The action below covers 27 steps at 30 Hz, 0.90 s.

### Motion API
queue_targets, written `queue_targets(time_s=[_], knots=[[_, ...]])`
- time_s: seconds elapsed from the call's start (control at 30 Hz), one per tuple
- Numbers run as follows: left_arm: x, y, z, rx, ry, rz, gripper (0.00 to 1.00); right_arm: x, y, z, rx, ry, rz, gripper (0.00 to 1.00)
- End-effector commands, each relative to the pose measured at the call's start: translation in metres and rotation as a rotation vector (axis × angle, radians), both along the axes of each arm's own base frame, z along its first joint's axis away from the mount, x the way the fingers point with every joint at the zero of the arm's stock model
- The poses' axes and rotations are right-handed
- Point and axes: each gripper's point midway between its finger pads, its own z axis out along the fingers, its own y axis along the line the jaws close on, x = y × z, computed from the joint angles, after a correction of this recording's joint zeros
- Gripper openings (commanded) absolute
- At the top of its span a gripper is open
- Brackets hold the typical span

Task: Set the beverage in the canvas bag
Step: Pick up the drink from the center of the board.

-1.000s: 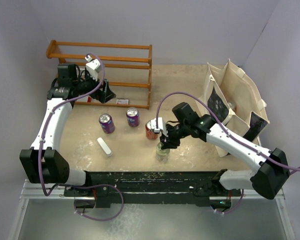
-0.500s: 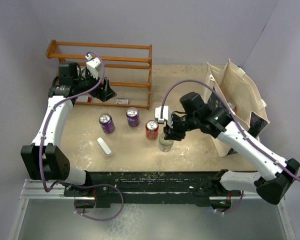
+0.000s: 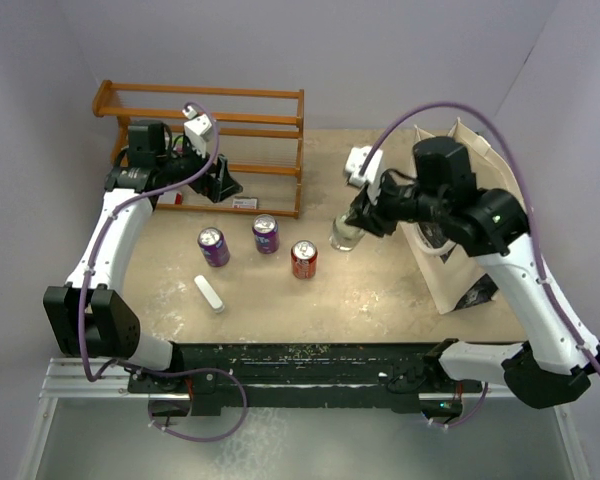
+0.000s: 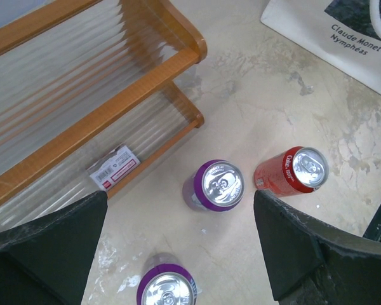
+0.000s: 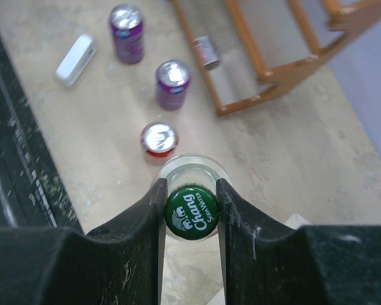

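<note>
The beverage is a clear glass bottle [image 3: 345, 235] with a green Chang cap [image 5: 191, 213]. My right gripper [image 3: 364, 214] is shut on the bottle's neck just under the cap and holds it upright above the table, just left of the canvas bag [image 3: 472, 196]. The bag is a tall cream tote with a dark print and stands at the right edge. A corner of the bag shows in the left wrist view [image 4: 343, 32]. My left gripper [image 3: 221, 181] is open and empty, hovering in front of the wooden rack.
A wooden rack [image 3: 202, 112] stands at the back left. Two purple cans [image 3: 213, 245] [image 3: 266, 233] and a red can [image 3: 303, 258] stand mid-table. A small white oblong object [image 3: 209, 294] lies near the front. A small flat packet [image 4: 114, 169] lies at the rack's foot.
My right arm lifted the bottle from the table near the front and carried it back and right, toward the bag. The left arm shifted only slightly.
</note>
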Motion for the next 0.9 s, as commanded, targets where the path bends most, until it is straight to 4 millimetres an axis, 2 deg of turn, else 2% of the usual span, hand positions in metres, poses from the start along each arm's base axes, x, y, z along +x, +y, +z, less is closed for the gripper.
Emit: queue_targets(time_s=[0.0, 0.2, 0.37, 0.47, 0.67, 0.87], knots=[[0.0, -0.02, 0.02, 0.016, -0.09, -0.068, 0.98, 0.025, -0.031, 0.092, 0.189, -0.188, -0.185, 0.0], [-0.015, -0.048, 0.014, 0.0, -0.082, -0.157, 0.97, 0.05, -0.088, 0.135, 0.247, -0.269, -0.432, 0.0], [-0.02, -0.063, 0.013, -0.02, -0.073, -0.194, 0.96, 0.054, -0.133, 0.167, 0.292, -0.339, -0.593, 0.0], [-0.025, -0.072, 0.011, -0.025, -0.07, -0.218, 0.96, 0.052, -0.158, 0.18, 0.299, -0.384, -0.683, 0.0], [-0.036, -0.092, 0.008, -0.022, -0.066, -0.278, 0.96, 0.053, -0.204, 0.181, 0.262, -0.43, -0.881, 0.0], [-0.051, -0.135, 0.01, -0.013, -0.07, -0.407, 0.94, 0.064, -0.232, 0.165, 0.213, -0.408, -0.999, 0.0]])
